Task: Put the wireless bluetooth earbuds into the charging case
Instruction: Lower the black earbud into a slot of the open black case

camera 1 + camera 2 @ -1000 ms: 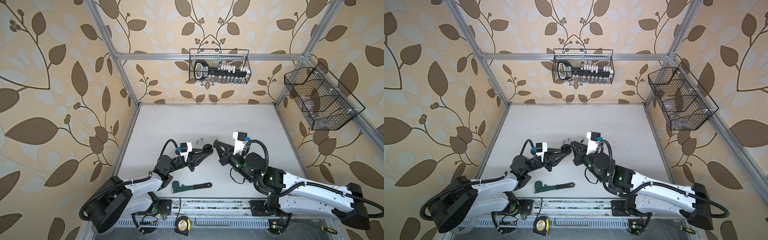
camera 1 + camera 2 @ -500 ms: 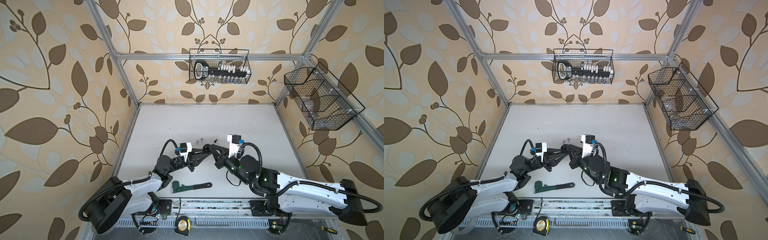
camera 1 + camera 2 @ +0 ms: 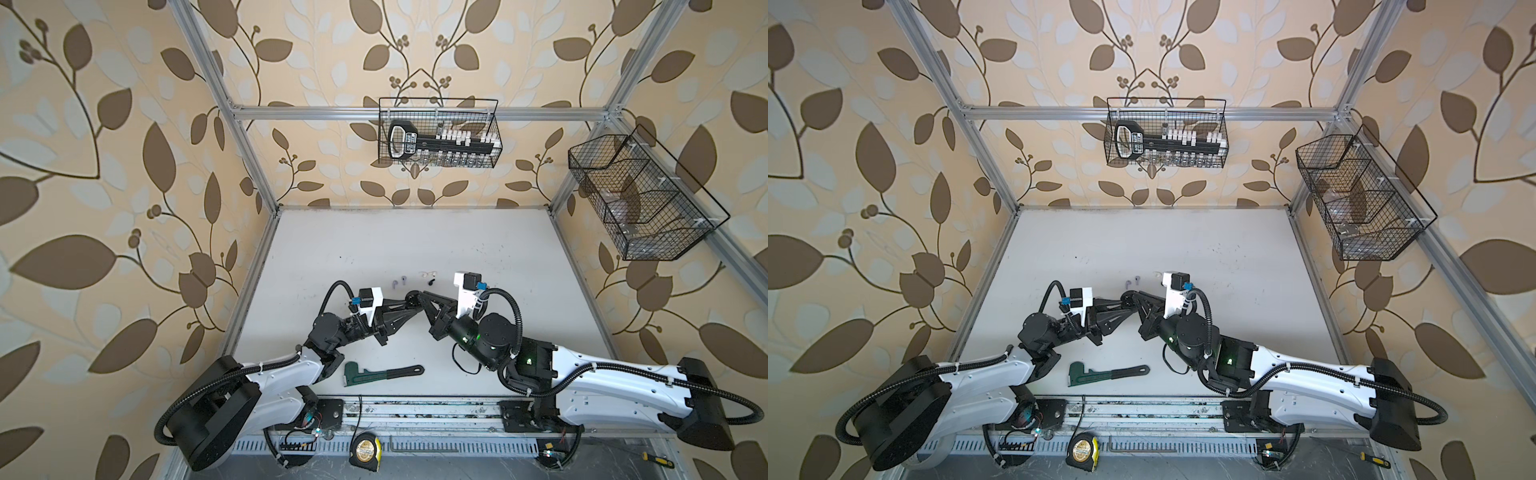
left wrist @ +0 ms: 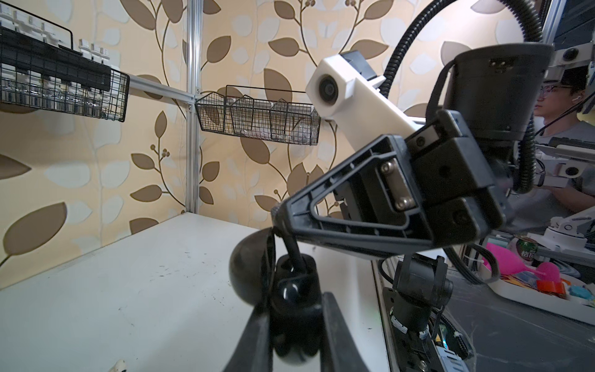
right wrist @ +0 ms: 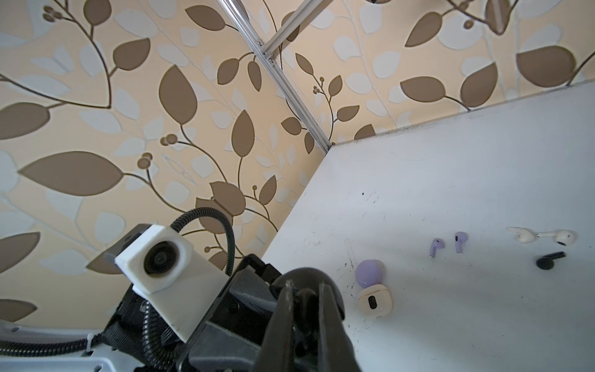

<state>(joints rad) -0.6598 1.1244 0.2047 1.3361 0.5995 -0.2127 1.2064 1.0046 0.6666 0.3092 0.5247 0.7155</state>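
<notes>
Earbuds (image 5: pixel 460 242) are lying on the table (image 5: pixel 450 161), just beyond the claws; the left gripper (image 4: pixel 296 304), reaching rightward, is clamping the open black case (image 4: pixel 248 270) while the right gripper (image 4: pixel 278 219), angling down leftward, is pinching a black earbud (image 4: pixel 294 257) into it.

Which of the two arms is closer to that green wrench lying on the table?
Left. The left arm lies right beside the jaw end of the green wrench; the right arm sits past its handle tip, across a clear gap.

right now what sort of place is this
Probably a robot test cell in a lab: white table boxed by an aluminium frame, wire baskets on wallpapered panels, a person outside.
</notes>
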